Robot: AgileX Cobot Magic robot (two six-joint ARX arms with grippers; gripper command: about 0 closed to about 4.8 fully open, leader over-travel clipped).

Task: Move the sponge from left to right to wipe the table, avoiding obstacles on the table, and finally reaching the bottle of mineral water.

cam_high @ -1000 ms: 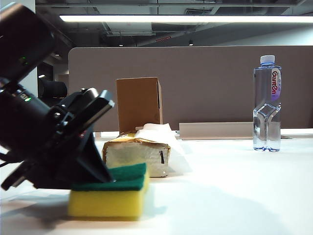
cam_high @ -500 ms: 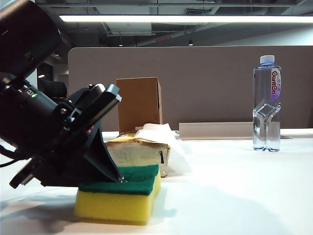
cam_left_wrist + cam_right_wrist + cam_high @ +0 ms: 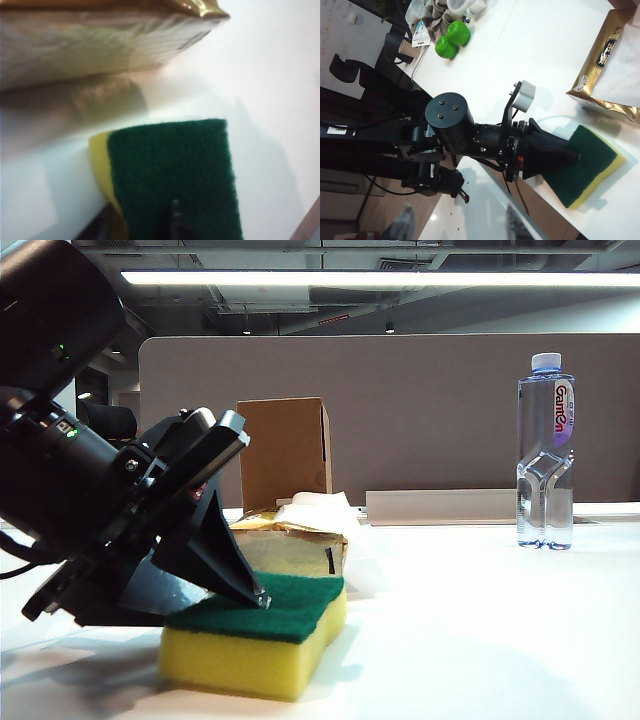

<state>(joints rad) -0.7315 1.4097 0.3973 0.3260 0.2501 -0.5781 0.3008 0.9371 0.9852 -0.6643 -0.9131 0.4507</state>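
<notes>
While checking against a second ago, noted the sponge [image 3: 265, 640] carried rightward along the front of the bench [image 3: 480, 620] and swung a little, near corner now leading. Found it flat, green side up, in the front-left part of the bench, just in front of the tissue pack [image 3: 295, 550]; going by the left wrist view, close beside the pack with a strip of bare bench between.

Placed the left end effector [image 3: 255, 597] slanting down onto the green face, one fingertip pressing near its middle. Judged it opening, not clenched: one tip on top, a dark shape beside the yellow edge. Saw no clamp around the sponge; reading it as pushed, not gripped.

Located the right end effector [image 3: 460, 227] high over the bench, looking down on the left arm, fingers parted, grasping nothing, well apart from the sponge.

Marked the cardboard box [image 3: 284, 450] upright behind the pack, toward the back edge, and the water bottle [image 3: 546, 455] standing toward the back right, well apart from everything.

Judged this push ending, with most of the bench ahead untouched. Judged the pack the nearest hazard; would next lift the left end effector away, leaving the sponge in front of the pack. Worth watching for twist under a single pressing tip.
</notes>
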